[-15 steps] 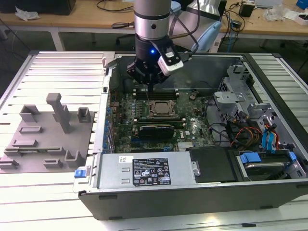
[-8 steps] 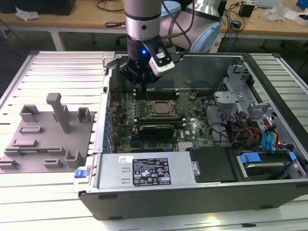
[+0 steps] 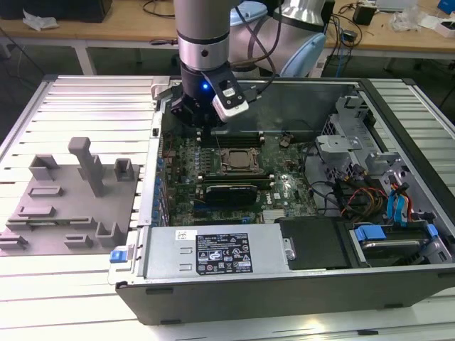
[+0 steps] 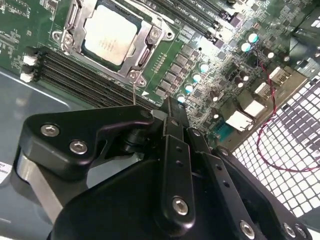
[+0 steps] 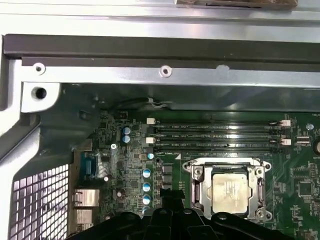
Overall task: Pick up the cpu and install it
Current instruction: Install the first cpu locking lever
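Gripper [image 3: 201, 131], pincer clenched on nothing, hangs just above centre frame in the exterior view, beside the socket [image 3: 221, 165] where the cpu [image 3: 237, 159] lies seated; risk: closed fingertips descending onto motherboard [image 3: 284, 188] components, or knocking the chip askew.

Behind my slatted aluminium table [image 3: 50, 305] stands a long wooden workbench [image 3: 106, 32] on white legs [image 3: 86, 58], strewn with black cables [image 3: 158, 8].

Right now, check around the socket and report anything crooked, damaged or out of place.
Nothing stands out. In both wrist views the cpu lies flat and square inside the metal socket frame, edges parallel to it. The gripper hangs shut and empty above the motherboard beside the socket. No damage shows.
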`<state>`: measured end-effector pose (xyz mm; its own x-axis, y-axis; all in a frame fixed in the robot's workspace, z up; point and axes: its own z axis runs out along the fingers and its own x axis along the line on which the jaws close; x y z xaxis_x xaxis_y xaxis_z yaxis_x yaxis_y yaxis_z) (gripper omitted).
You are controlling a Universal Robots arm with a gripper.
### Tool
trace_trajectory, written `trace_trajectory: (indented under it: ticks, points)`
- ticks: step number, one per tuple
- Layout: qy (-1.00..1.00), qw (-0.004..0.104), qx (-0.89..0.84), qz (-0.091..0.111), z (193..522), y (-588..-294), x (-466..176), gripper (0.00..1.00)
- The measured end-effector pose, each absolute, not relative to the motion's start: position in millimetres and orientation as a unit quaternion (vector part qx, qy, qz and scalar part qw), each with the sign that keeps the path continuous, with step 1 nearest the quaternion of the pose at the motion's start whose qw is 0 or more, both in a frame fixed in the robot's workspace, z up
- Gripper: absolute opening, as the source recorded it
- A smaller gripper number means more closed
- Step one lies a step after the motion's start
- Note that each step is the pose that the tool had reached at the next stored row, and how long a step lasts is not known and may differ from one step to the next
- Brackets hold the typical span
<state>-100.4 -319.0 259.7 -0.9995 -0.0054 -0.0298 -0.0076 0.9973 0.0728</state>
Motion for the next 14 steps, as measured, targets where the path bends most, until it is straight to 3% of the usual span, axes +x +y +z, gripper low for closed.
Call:
trace_trajectory:
  ticks: [11, 14]
  points:
    - [0.993, 0.015, -0.002, 0.114, 257.2, -319.0, -102.5, 0.11]
    - [0.993, 0.015, -0.002, 0.114, 257.1, -319.0, -102.5, 0.11]
